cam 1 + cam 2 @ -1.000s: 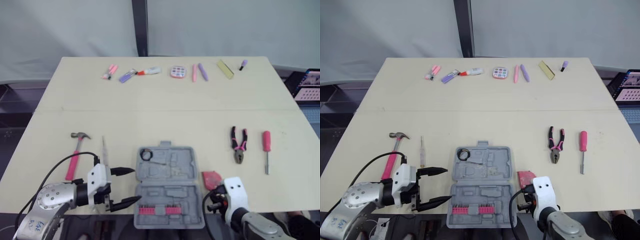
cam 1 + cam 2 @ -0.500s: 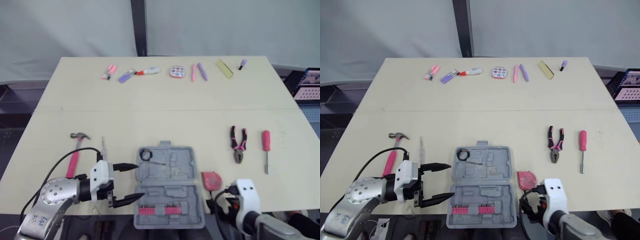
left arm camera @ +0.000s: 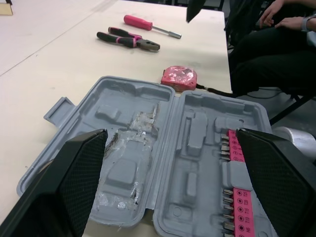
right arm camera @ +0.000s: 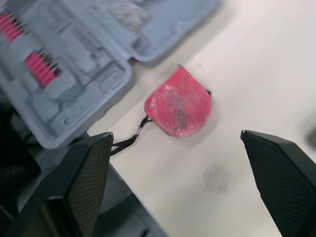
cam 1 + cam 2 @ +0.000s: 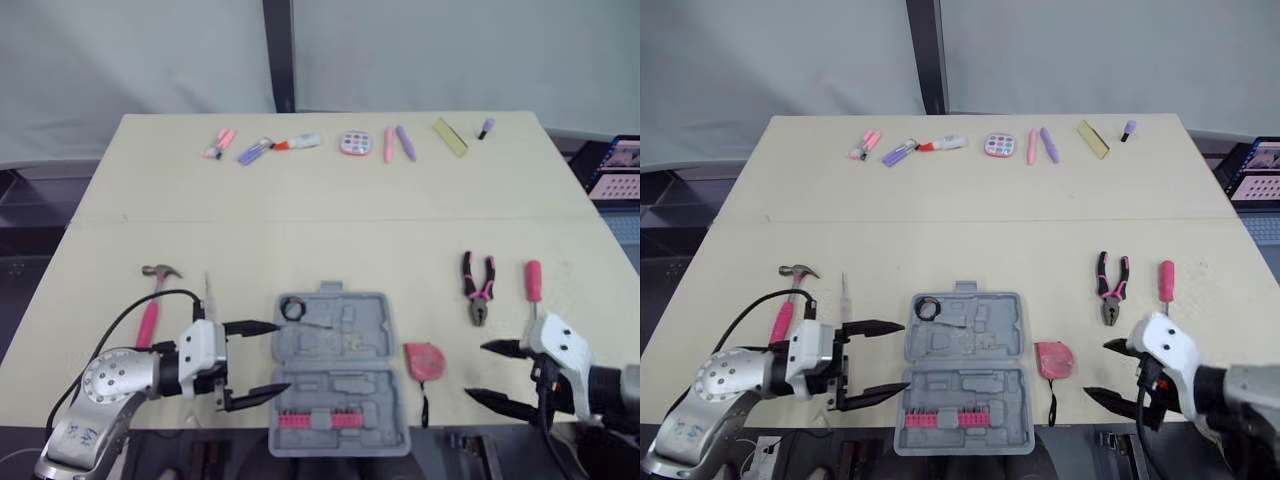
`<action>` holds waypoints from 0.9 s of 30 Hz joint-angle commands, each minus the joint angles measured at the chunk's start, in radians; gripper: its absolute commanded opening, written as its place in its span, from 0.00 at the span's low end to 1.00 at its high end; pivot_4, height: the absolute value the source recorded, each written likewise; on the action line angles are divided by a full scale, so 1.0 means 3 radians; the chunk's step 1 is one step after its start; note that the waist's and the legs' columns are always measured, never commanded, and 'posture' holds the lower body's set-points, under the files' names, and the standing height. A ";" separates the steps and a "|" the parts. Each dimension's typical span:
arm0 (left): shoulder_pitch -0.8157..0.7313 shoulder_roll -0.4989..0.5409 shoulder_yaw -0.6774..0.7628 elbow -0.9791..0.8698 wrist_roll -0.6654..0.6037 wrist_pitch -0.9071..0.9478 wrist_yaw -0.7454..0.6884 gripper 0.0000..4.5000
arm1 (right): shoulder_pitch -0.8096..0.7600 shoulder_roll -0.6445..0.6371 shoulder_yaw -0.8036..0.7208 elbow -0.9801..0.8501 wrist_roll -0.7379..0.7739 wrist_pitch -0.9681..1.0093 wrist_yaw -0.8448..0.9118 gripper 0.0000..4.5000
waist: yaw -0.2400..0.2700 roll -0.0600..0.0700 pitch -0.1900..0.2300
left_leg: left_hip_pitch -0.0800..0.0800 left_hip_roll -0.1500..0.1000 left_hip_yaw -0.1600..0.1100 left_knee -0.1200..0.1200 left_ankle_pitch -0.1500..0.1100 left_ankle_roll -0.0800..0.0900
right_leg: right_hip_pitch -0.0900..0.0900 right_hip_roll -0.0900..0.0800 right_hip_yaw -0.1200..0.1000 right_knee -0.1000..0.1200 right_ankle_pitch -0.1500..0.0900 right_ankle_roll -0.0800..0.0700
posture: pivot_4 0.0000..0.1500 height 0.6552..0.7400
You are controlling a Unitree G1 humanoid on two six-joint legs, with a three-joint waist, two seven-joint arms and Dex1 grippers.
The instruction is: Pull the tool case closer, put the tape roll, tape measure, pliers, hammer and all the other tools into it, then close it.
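The grey tool case (image 5: 338, 370) lies open near the table's front edge, with a pink bit strip in its near half and a small black tape roll (image 5: 292, 309) at its far left corner. My left gripper (image 5: 282, 357) is open just left of the case, its fingers pointing at the case. The red tape measure (image 5: 423, 361) rests on the table right of the case. My right gripper (image 5: 475, 370) is open, right of the tape measure and apart from it. Pliers (image 5: 477, 288) and a pink screwdriver (image 5: 533, 295) lie farther right. The hammer (image 5: 152, 305) lies at the left.
A thin tool (image 5: 208, 295) lies beside the hammer. Several small pink and purple items (image 5: 345, 144) line the table's far edge. A seated person (image 3: 269, 44) is past the table's edge in the left wrist view. The middle of the table is bare.
My right gripper has opened and swung from just in front of the tape measure out to its right. The tape measure stays on the table. The left gripper has edged towards the case.
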 commanded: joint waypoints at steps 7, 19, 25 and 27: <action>0.0095 -0.0019 0.0132 0.0062 0.0027 -0.0448 -0.0120 1.00 | -0.0908 -0.0066 0.1026 0.1021 -0.0689 -0.1330 0.0440 0.97 | 0.0043 0.0000 0.0001 | -0.0002 0.0000 -0.0001 0.0007 0.0000 0.0000 | 0.0001 -0.0004 -0.0013 -0.0002 0.0000 0.0000 | 1.00 1.00; 0.0156 -0.0001 0.0054 0.0087 0.0106 -0.0621 -0.0140 1.00 | -0.1394 0.0202 0.1508 0.1574 -0.1063 -0.1848 0.0329 0.97 | 0.0068 0.0001 0.0001 | -0.0007 -0.0001 -0.0006 0.0014 0.0000 -0.0001 | 0.0002 -0.0008 -0.0040 -0.0002 0.0000 0.0000 | 1.00 1.00; 0.0140 0.0010 0.0063 0.0098 0.0093 -0.0606 -0.0147 1.00 | -0.1427 0.0252 0.1566 0.1678 -0.1120 -0.1908 0.0320 0.97 | 0.0067 0.0001 0.0002 | -0.0007 0.0000 -0.0006 0.0015 0.0000 -0.0001 | 0.0002 -0.0008 -0.0047 -0.0002 0.0000 0.0000 | 1.00 1.00; 0.0146 0.0013 0.0067 0.0088 0.0088 -0.0597 -0.0145 1.00 | -0.1435 0.0282 0.1598 0.1723 -0.1144 -0.1923 0.0304 0.97 | 0.0070 0.0001 0.0001 | -0.0007 0.0000 -0.0007 0.0015 0.0000 -0.0001 | 0.0003 -0.0009 -0.0047 -0.0002 0.0000 0.0000 | 1.00 1.00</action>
